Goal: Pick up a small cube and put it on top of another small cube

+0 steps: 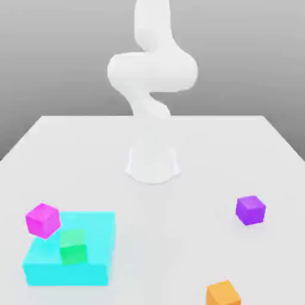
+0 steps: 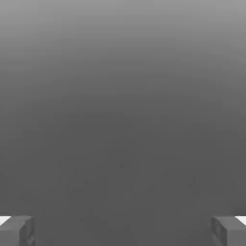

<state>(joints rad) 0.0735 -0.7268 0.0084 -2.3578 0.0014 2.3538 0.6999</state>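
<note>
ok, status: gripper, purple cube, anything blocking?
Gripper open, nothing between its fingers. Purple cube alone on the table, at the exterior view's right, untouched. Orange cube nearest, apart from it. No obstruction around it.

four small cubes (image 1: 250, 209) (one big block (image 1: 95, 250))

We're seeing flat, bright, even light in ext. view; no clear shadows or glare on white table (image 1: 196, 149). Arm (image 1: 152, 71) is rendering soft, blurry. Hand view's showing dim grey gradient.

Violet-purple cube (image 1: 250, 209) on table, exterior view's right.
</note>
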